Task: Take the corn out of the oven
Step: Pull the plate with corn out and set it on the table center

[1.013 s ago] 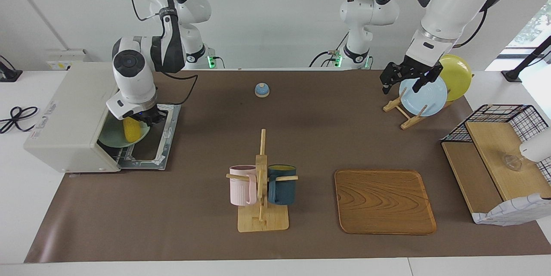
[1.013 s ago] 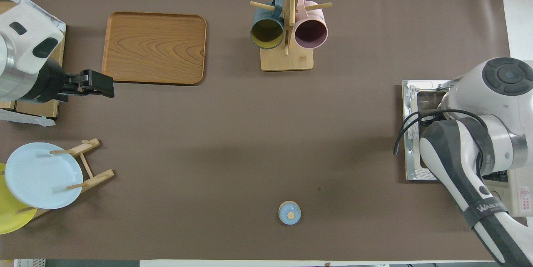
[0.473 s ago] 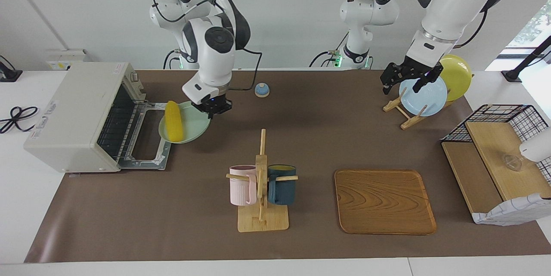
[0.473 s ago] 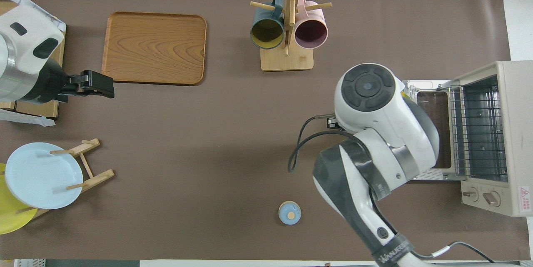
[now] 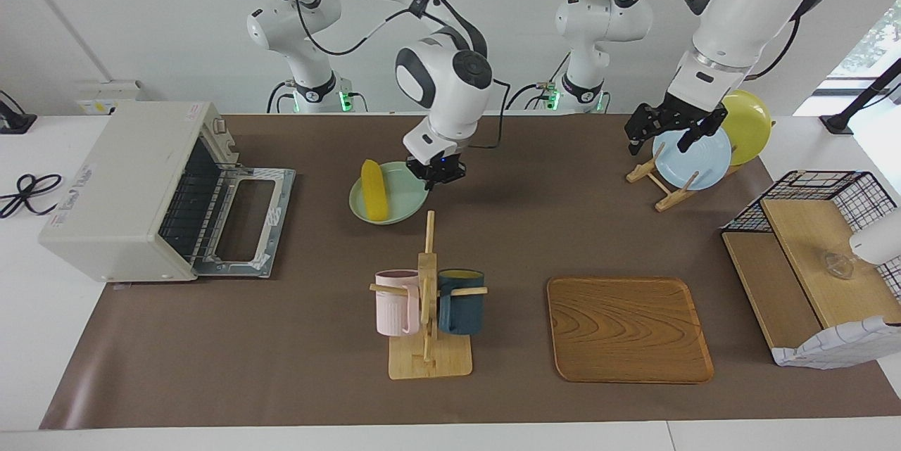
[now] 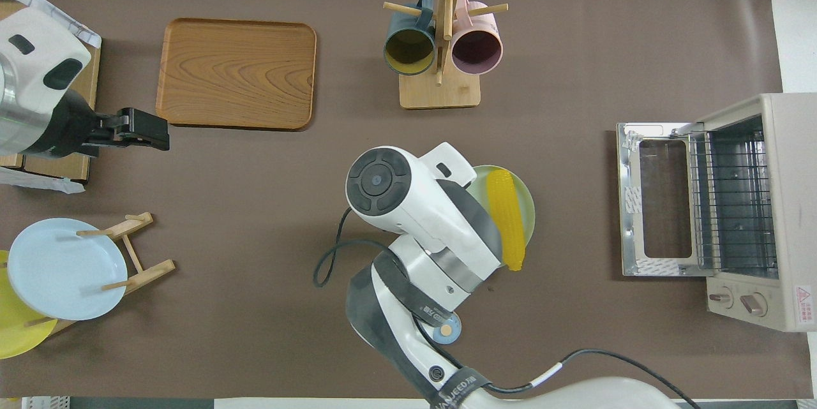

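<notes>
The yellow corn [image 5: 373,189] lies on a pale green plate [image 5: 401,208], out of the off-white oven [image 5: 120,176], whose door [image 5: 243,222] hangs open with a bare wire rack inside. My right gripper [image 5: 436,174] is shut on the plate's rim and holds it low over the mat, between the oven and the mug rack. In the overhead view the corn [image 6: 506,217] and plate [image 6: 527,205] show beside the right arm, which hides its gripper. My left gripper [image 5: 665,130] waits open above the mat between the plate rack and the tray; it also shows in the overhead view [image 6: 137,130].
A wooden mug rack [image 5: 428,296] with a pink and a dark blue mug stands just past the plate. A wooden tray [image 5: 628,328] lies beside it. A plate rack holds a blue plate [image 5: 693,155] and a yellow plate [image 5: 750,124]. A wire basket [image 5: 816,254] stands at the left arm's end.
My right gripper has carried the green plate with the corn out of the oven and toward the table's middle. The left arm has hardly moved.
</notes>
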Robot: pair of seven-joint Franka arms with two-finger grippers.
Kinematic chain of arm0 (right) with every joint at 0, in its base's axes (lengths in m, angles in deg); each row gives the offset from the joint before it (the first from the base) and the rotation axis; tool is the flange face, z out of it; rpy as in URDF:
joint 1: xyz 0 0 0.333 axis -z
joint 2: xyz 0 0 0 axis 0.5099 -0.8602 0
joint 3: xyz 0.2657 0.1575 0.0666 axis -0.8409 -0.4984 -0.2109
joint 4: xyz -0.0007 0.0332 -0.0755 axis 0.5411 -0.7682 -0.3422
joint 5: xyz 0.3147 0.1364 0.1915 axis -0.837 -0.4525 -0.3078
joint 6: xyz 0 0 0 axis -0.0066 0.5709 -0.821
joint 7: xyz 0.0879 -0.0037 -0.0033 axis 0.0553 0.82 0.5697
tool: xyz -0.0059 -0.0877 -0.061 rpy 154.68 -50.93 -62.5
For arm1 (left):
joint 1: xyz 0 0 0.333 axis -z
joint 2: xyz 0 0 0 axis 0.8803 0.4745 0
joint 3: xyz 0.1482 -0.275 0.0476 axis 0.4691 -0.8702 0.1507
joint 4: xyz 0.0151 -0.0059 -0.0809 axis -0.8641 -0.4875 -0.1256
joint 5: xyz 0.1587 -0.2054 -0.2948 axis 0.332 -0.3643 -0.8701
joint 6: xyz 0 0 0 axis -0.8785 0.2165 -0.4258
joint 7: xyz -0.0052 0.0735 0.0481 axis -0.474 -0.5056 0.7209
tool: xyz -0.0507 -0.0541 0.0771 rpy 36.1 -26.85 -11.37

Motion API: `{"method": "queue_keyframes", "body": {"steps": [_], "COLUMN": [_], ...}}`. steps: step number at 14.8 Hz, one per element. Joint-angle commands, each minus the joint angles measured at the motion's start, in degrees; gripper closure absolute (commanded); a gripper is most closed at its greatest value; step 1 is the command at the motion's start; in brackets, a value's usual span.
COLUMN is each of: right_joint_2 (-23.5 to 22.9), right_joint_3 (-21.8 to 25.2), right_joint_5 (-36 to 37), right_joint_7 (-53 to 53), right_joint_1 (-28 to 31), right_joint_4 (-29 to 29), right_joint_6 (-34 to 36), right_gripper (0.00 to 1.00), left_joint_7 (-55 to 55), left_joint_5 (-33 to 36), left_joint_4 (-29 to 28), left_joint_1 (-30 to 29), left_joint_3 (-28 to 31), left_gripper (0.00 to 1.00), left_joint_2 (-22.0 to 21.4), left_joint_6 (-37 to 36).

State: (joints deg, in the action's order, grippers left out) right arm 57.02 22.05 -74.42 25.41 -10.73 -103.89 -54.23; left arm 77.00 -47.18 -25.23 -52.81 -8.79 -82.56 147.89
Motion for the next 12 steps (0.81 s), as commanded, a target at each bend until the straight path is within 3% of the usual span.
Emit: {"method": "queue_keyframes", "body": {"steps": [1, 6, 7, 8, 9, 12], "right_joint_2": [-4.05, -4.94, -4.94, -4.94, -4.85, -4.33], "right_joint_3": [-0.86, -0.86, -0.86, -0.77, -0.68, -0.68], "right_joint_5": [-2.09, -8.40, -8.94, -8.68, -8.24, -0.73], "right_joint_7": [-2.23, -3.47, -3.56, -3.30, -3.30, -2.51], "right_joint_1": [-1.31, -1.33, -0.89, -0.11, -0.01, -0.63], "right_joint_4": [2.55, 0.53, 0.44, 0.44, 0.62, 2.54], "right_joint_6": [-2.76, -9.53, -10.32, -9.64, -8.76, -4.38], "right_gripper": [1.00, 1.00, 0.94, 0.79, 0.70, 0.61], "left_joint_7": [1.62, 1.62, 1.71, 1.62, 1.62, 1.62], "left_joint_5": [-0.72, -0.72, -0.72, -0.72, -0.72, -0.72], "left_joint_4": [-2.04, -2.04, -2.04, -2.04, -2.04, -2.13], "left_joint_1": [-1.22, -2.27, -2.27, -2.27, -2.27, -2.10], "left_joint_3": [-0.09, -0.09, -0.18, -0.18, -0.09, -0.18], "left_gripper": [0.00, 0.00, 0.00, 0.00, 0.00, 0.00], "left_joint_2": [-1.68, -1.68, -1.68, -1.59, -1.50, -1.41], "left_joint_6": [1.36, 2.06, 2.06, 2.15, 2.24, 2.77]}}
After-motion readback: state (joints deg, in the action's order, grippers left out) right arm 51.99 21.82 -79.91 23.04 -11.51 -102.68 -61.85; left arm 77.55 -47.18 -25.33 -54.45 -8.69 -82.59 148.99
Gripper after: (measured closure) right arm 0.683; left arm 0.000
